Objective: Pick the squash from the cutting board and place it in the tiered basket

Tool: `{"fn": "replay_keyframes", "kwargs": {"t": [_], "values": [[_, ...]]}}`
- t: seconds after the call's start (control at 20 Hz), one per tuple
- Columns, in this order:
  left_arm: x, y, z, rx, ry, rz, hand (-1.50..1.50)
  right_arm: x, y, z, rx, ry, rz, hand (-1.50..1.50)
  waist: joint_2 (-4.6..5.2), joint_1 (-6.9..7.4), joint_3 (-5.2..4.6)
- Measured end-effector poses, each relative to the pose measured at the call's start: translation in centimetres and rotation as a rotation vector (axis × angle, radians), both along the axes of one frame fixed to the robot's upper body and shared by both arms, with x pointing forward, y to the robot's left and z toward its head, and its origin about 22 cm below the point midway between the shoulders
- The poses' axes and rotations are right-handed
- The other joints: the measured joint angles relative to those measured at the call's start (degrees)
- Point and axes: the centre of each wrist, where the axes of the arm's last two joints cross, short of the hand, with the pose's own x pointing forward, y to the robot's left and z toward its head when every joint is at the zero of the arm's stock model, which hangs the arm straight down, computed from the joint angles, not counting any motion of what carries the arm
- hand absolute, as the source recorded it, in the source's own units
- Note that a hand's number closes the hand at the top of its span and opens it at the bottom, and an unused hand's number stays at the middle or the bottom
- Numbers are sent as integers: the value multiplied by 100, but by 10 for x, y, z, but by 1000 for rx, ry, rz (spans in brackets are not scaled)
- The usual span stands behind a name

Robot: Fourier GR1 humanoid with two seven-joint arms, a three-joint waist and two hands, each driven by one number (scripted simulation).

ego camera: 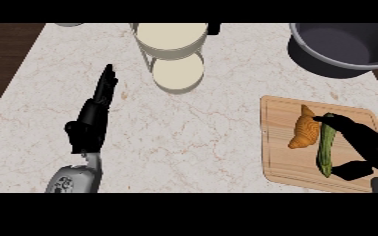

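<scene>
Start with your right hand [362, 147], at about four o'clock in the head view. It sits over the right side of the cutting board [277, 145], with fingers curved above and the thumb below, bracketing the long green squash [325, 145]. The fingers look curled toward it, but you can't yet tell from here whether they have closed onto it or merely surround it. The squash lies lengthwise on the board, running roughly twelve to six, and just beside it at its nine o'clock is a croissant [305, 128], touching or nearly so.

Moving outward, a dark pot [336, 50] stands at two o'clock, just beyond the board. The tiered basket [171, 42] with its pale round trays is at twelve o'clock, across the marble counter [207, 130]. Your left hand [96, 115] rests at eight o'clock, fingers straight and pressed together, pointing toward twelve, holding nothing.

By my reading you are at the grasping step: the squash is still on the board. Next you will need to close round it without dragging the croissant, lift clear, then carry it toward eleven o'clock to a basket tray.

No brands, labels or writing can be read anywhere.
</scene>
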Motion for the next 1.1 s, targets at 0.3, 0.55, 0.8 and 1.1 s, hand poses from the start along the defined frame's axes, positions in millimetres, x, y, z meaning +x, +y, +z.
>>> {"fn": "replay_keyframes", "kwargs": {"t": [0.3, 0.55, 0.8, 1.1], "values": [[2, -2, -1, 1, 0, -8, 0, 6, 2, -11, -73, -162, 23, 150, -23, 18, -37], [4, -3, -3, 5, -1, -14, 0, 24, 55, -10, -179, -216, 64, 150, -43, 54, -83], [7, -12, -1, 3, -3, -65, 0, 46, 164, -9, -319, -192, 161, 150, -23, 393, -110], [10, -20, 2, 6, -2, -84, 0, 47, 270, 14, -459, -188, 152, 150, -7, 507, -23]]}}
